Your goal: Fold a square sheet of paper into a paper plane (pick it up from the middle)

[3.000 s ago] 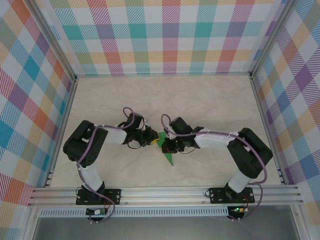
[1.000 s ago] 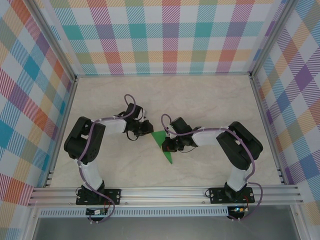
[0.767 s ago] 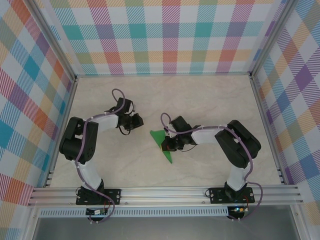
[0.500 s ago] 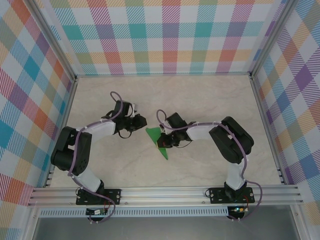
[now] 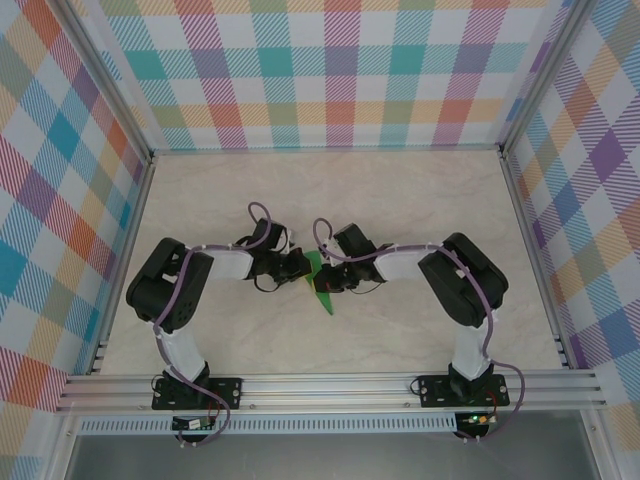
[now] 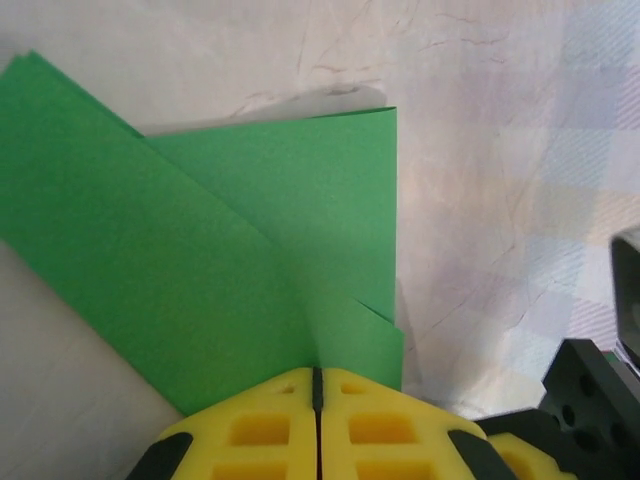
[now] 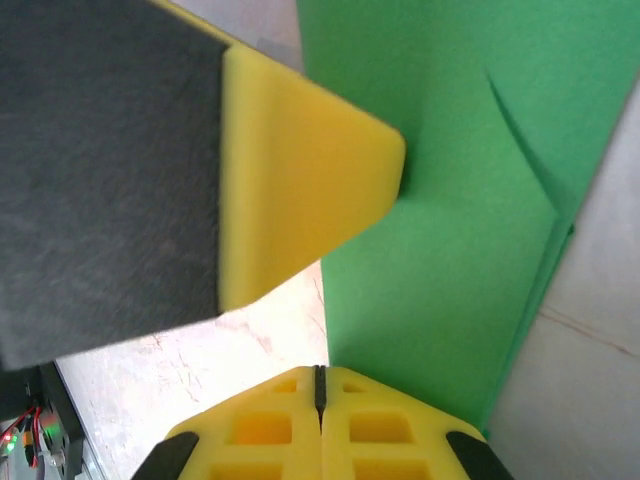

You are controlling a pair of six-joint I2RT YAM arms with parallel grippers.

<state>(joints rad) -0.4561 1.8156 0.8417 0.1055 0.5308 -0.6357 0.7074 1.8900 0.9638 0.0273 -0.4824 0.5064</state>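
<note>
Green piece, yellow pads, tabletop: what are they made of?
Paper: thin matte green sheet; crisp creases, layered flaps.
Pads: yellow foam or soft rubber, matte, moulded cells.
Table: beige marble pattern with faint veins; likely laminate, not certain.

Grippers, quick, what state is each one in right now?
Left gripper: closed, pinching the paper.
Right gripper: closed on the paper too.

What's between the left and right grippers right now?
The folded green paper: in the top view it spans the gap from the left gripper to the right gripper, both shut on it.
</note>
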